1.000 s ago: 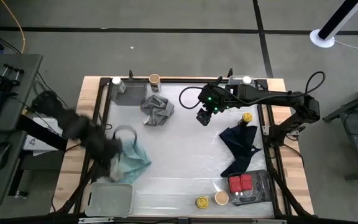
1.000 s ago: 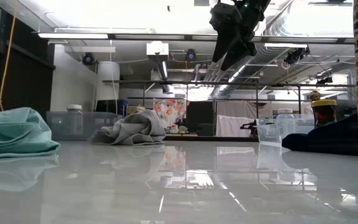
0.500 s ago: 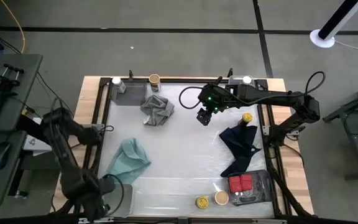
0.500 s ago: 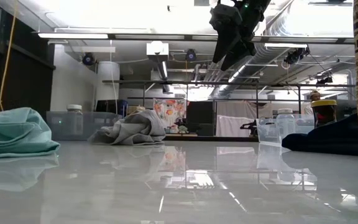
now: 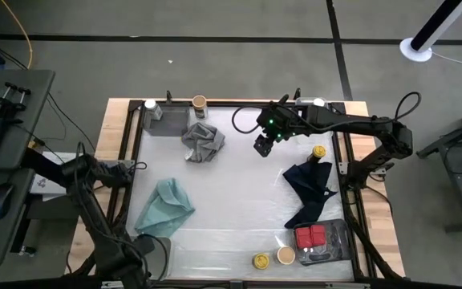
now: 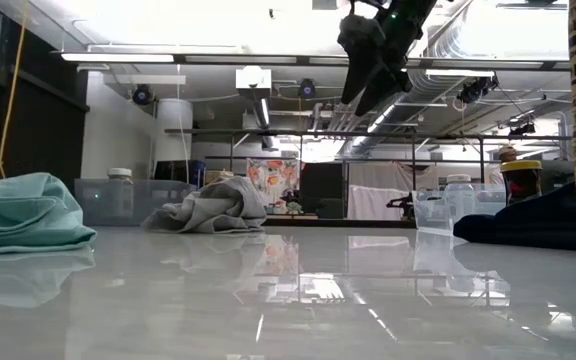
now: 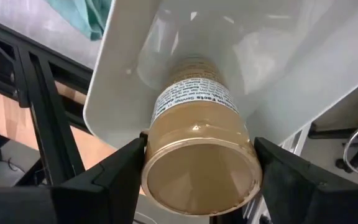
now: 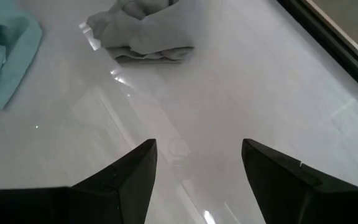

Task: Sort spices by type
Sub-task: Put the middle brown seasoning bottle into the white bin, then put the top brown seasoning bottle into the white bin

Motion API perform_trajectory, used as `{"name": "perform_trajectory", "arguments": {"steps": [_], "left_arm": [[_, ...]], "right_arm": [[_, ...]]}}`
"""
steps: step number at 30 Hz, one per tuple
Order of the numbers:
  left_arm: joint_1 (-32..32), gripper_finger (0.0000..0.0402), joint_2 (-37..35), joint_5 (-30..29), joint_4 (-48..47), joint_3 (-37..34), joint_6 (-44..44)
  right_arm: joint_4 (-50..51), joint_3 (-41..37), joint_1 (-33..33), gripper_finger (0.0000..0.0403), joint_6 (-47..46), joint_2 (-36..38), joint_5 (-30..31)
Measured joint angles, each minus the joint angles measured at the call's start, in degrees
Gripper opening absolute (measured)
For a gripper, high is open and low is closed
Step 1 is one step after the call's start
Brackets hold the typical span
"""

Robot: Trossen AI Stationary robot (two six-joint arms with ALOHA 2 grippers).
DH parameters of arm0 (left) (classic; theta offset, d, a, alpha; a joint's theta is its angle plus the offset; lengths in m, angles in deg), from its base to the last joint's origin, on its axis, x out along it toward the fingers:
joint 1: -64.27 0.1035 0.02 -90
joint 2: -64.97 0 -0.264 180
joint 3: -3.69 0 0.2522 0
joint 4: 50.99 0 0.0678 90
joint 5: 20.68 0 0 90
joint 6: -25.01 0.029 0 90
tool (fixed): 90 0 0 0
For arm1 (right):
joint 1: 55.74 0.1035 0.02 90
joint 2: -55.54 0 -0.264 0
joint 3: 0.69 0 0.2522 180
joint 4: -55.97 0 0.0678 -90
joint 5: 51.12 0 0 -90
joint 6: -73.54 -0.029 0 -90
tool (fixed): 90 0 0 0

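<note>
1. The left gripper (image 7: 197,171) is down at the near left corner of the table, clamped on a small round jar with a tan lid (image 7: 199,168) and a white printed label. One dark finger (image 7: 114,171) presses each side of the smooth cylinder.
2. The jar's long axis runs straight out from the wrist; its lid faces the camera and its base reaches into a glossy clear plastic tray (image 7: 166,74).
3. The right gripper (image 5: 265,144) hangs high over the far middle of the shiny white table (image 5: 231,201), fingers spread, holding nothing.
4. A crumpled grey cloth (image 5: 202,142), a soft teal cloth (image 5: 165,206) and a dark navy cloth (image 5: 309,186) lie well apart.
5. Two red boxy tins (image 5: 310,236) sit in a tray at the near right; a yellow-lidded jar (image 5: 260,260) and a tan-lidded jar (image 5: 285,255) stand just beside it.
</note>
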Motion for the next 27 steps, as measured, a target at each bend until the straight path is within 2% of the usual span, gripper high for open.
{"name": "perform_trajectory", "arguments": {"steps": [7, 18, 27], "left_arm": [[0.04, 0.0249, -1.37, 1.08, -0.02, -0.34, 0.62], [3.12, 0.0303, -6.31, 0.42, -3.27, -0.28, 3.33], [6.81, 0.0306, -9.21, 0.40, -3.11, -0.24, 11.56]], "right_arm": [[-0.02, 0.00, -0.02, 0.0233, 0.00, 0.00, -0.10], [-0.03, 0.00, -0.02, 0.0233, 0.00, 0.00, -0.10], [-0.01, 0.00, -0.02, 0.0233, 0.41, 0.00, -0.14]]}}
